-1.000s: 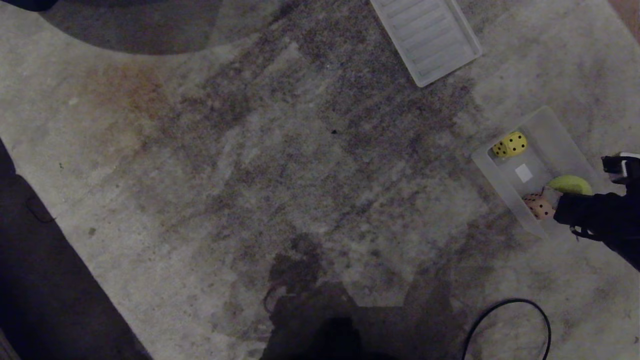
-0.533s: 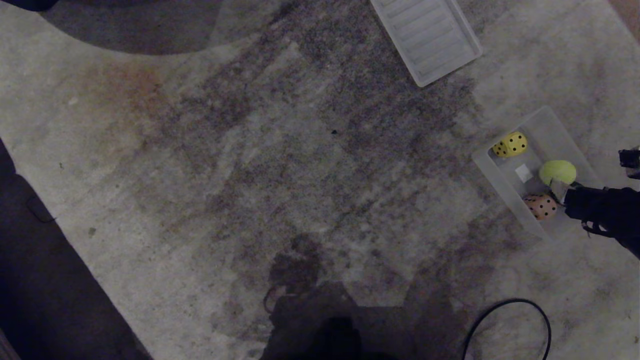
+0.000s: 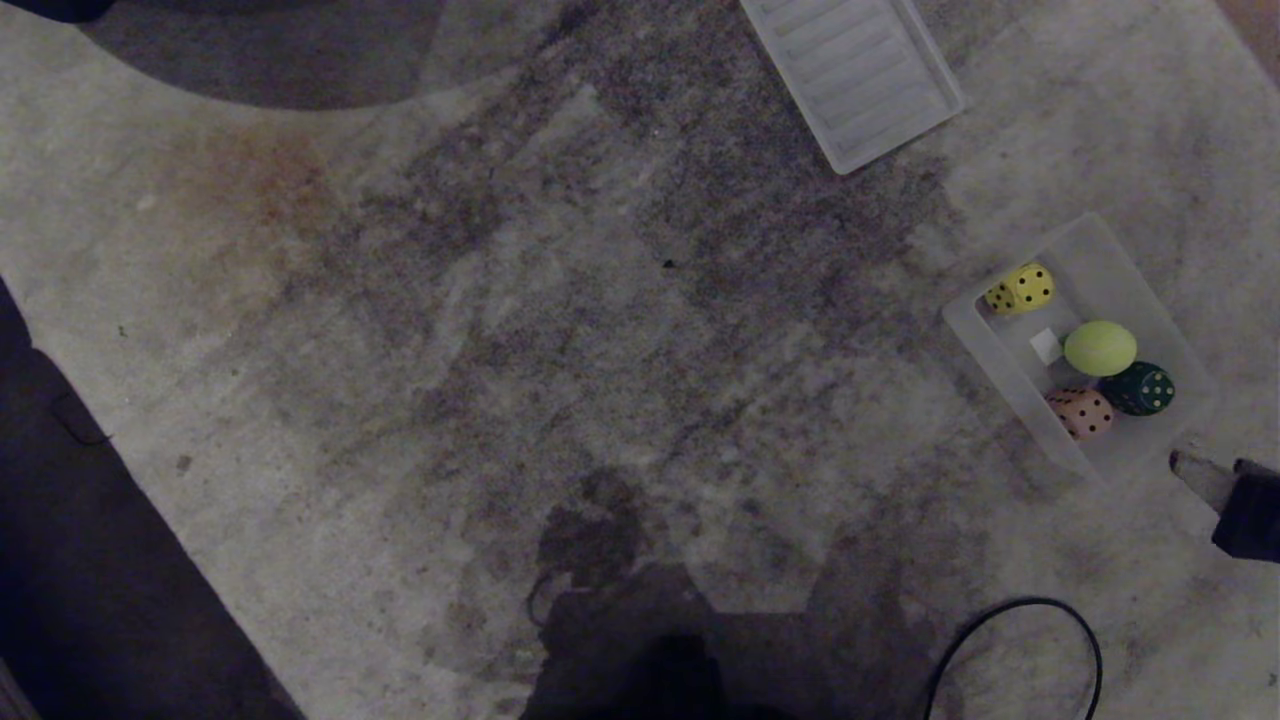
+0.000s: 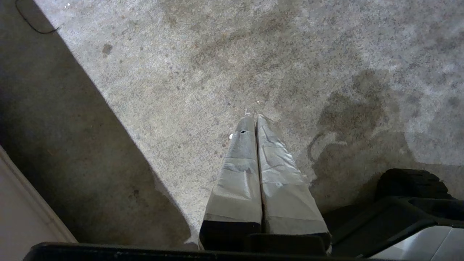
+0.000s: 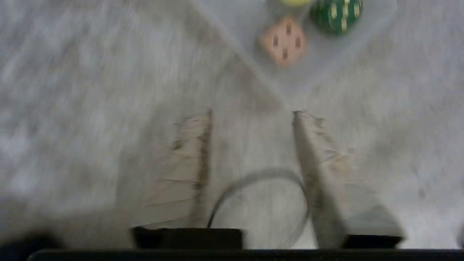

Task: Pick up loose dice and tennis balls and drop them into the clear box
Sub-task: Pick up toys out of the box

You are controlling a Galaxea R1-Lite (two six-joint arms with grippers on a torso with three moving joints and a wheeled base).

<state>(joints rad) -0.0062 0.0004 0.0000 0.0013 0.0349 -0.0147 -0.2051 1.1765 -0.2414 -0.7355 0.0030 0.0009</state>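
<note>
The clear box sits on the carpet at the right. Inside it lie a yellow die, a tennis ball, a dark green die and a pinkish-brown die. My right gripper hangs at the frame's right edge, just outside the box's near corner. The right wrist view shows that gripper open and empty over the carpet, with the pinkish die, the green die and the box ahead of it. My left gripper is parked, shut on nothing, above bare carpet.
A flat ribbed translucent panel lies at the back, beyond the box. A black cable loop curls on the carpet near the right arm and shows between the right fingers. Dark floor borders the carpet on the left.
The right gripper let the tennis ball go into the box and drew back out of it towards me. The ball settled mid-box, and the dark green die came into sight.
</note>
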